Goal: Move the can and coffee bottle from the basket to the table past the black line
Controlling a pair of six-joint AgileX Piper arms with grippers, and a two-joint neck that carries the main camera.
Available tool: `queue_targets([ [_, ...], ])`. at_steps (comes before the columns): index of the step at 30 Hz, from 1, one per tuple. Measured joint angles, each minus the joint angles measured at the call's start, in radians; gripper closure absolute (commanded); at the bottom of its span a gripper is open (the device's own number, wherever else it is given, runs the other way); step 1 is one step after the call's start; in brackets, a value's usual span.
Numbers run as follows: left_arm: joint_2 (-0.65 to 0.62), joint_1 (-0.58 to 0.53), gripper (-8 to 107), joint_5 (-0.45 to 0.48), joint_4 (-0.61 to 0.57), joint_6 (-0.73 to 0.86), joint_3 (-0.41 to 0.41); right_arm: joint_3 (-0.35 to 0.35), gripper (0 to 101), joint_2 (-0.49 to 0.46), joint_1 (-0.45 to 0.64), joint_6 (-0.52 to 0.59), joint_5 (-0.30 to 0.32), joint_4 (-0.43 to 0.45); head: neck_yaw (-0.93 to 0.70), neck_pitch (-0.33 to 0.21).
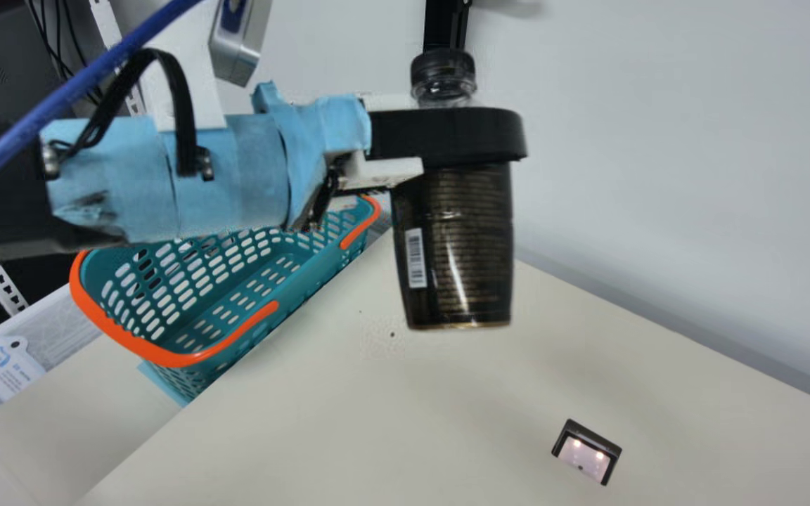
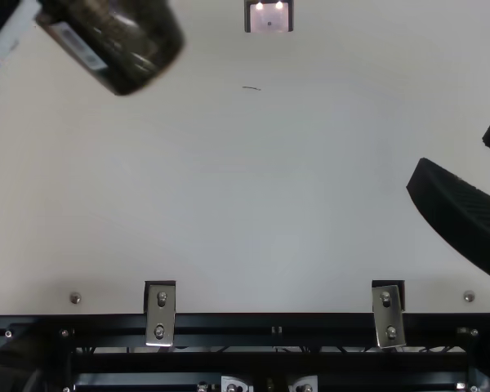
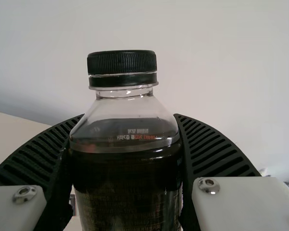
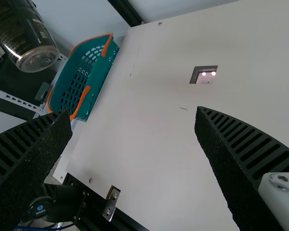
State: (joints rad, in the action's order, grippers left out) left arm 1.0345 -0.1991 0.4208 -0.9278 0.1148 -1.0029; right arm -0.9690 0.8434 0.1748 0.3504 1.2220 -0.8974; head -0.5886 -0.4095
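Observation:
Held upright above the table's left part is the dark coffee bottle (image 1: pixel 455 246), with my left gripper (image 1: pixel 447 137) closed around its upper body. In the left wrist view, both ribbed fingers of my left gripper (image 3: pixel 129 115) press the sides of the bottle (image 3: pixel 126 168), below its black cap. The bottle's lower end (image 2: pixel 135 49) shows at the top view's upper left. My right gripper (image 2: pixel 455 153) is at the top view's right edge; in its wrist view the right gripper (image 4: pixel 132 114) is wide open over the table with nothing between its fingers. Slotted floor shows inside the basket (image 1: pixel 173 360).
The teal basket (image 4: pixel 106 72) with orange handles stands beyond the table's left edge. A dark-framed lit square (image 2: pixel 269 16) and a short thin dark mark (image 2: pixel 251 88) are on the table (image 2: pixel 253 196). Metal brackets (image 2: pixel 161 314) line one edge. A grey wall (image 1: pixel 693 140) rises behind.

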Motion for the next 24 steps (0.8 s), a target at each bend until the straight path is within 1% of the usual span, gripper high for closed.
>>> queue_targets([
  [8, 0.012, -0.149, 89, -0.051, 0.109, -0.221, -0.042, 0.000, 0, 0.000, 0.000, 0.000, 0.000, 0.000, 0.159, 0.000],
  [14, 0.037, -0.235, 89, -0.090, 0.197, -0.364, -0.068, 0.000, 0, 0.000, 0.000, 0.000, 0.000, 0.000, 0.292, 0.000],
  [19, 0.047, -0.273, 89, -0.111, 0.268, -0.462, -0.082, 0.000, 0, 0.000, 0.000, 0.000, 0.000, 0.000, 0.430, 0.000],
  [24, 0.047, -0.272, 89, -0.111, 0.273, -0.473, -0.082, 0.000, 0, 0.000, 0.000, 0.000, 0.000, 0.000, 0.512, 0.000],
])
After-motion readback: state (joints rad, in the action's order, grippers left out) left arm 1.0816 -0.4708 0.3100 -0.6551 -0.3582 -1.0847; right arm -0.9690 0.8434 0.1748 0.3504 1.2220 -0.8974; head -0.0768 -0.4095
